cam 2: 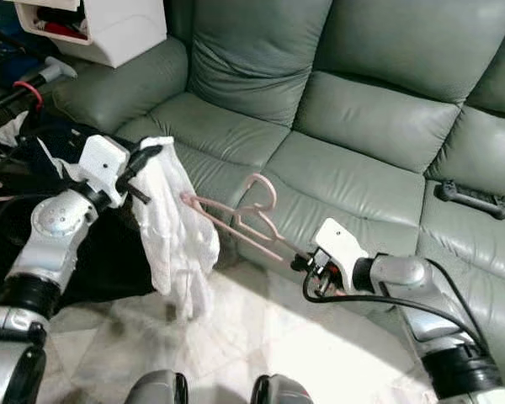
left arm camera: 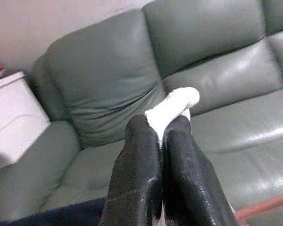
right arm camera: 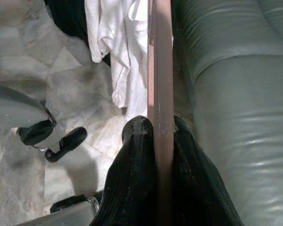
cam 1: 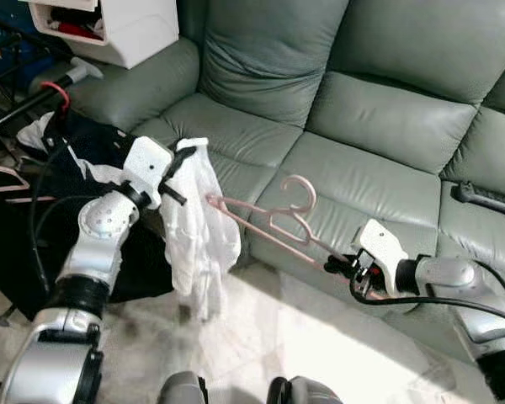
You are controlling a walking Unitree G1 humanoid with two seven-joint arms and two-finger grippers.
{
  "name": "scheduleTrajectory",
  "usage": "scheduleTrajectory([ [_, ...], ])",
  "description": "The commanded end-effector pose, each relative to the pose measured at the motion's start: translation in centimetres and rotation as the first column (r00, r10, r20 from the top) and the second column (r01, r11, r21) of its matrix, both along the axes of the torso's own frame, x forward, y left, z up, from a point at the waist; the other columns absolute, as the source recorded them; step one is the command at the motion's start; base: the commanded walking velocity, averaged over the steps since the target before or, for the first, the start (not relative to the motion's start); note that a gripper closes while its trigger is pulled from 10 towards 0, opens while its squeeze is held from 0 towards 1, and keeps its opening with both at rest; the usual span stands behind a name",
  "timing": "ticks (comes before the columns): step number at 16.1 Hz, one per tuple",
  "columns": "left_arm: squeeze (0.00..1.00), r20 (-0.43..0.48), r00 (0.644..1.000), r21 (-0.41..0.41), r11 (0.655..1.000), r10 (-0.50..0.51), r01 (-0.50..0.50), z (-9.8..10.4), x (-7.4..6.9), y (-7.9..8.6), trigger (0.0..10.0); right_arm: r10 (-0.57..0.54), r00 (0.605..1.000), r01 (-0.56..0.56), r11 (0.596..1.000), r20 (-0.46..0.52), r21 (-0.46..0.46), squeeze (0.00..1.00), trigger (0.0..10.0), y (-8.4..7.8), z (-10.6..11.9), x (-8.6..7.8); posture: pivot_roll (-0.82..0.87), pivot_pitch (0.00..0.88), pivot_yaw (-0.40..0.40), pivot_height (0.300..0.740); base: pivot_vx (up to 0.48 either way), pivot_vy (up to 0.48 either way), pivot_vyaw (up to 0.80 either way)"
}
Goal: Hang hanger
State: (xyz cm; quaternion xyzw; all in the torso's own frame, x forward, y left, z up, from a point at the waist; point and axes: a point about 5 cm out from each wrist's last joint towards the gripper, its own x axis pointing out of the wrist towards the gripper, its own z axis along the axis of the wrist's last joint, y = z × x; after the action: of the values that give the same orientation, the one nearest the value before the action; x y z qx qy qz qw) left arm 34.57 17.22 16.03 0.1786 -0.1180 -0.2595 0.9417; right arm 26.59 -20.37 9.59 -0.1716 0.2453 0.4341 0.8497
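Observation:
A pink plastic hanger [cam 1: 273,220] is held out level in front of the sofa, its hook pointing up. My right gripper [cam 1: 341,264] is shut on the hanger's near end; the right wrist view has the pink bar [right arm camera: 159,70] running straight out between the black fingers [right arm camera: 134,155]. My left gripper [cam 1: 178,167] is shut on the top of a white garment [cam 1: 198,227], which hangs down limp toward the floor. The hanger's far tip touches or enters the garment near its top. In the left wrist view a tuft of white cloth [left arm camera: 172,107] pokes out between the fingertips.
A grey-green leather sofa [cam 1: 362,109] runs across the back. A black remote-like object [cam 1: 488,200] lies on its right seat. A white box [cam 1: 118,25] stands beside the left armrest. Dark clothes and a rack [cam 1: 34,168] crowd the left. Pale marble floor [cam 1: 320,345] lies below.

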Motion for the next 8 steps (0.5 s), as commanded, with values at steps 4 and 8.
scheduleTrajectory([
  [4,0.00,0.068,0.983,-0.021,0.985,-0.168,0.170,2.4,-0.9,-2.2,10.0,-0.085,0.996,0.084,0.995,0.011,0.045,0.00,10.0,-0.2,-0.4,0.8,-0.04,0.052,0.008,0.740,0.000,0.000,0.00],
  [8,0.00,0.024,0.973,0.030,0.973,-0.231,0.230,1.5,-1.6,-2.7,10.0,-0.121,0.992,0.120,0.992,0.035,0.035,0.00,10.0,-0.5,-0.4,1.4,-0.04,0.054,0.011,0.740,0.000,0.000,0.00],
])
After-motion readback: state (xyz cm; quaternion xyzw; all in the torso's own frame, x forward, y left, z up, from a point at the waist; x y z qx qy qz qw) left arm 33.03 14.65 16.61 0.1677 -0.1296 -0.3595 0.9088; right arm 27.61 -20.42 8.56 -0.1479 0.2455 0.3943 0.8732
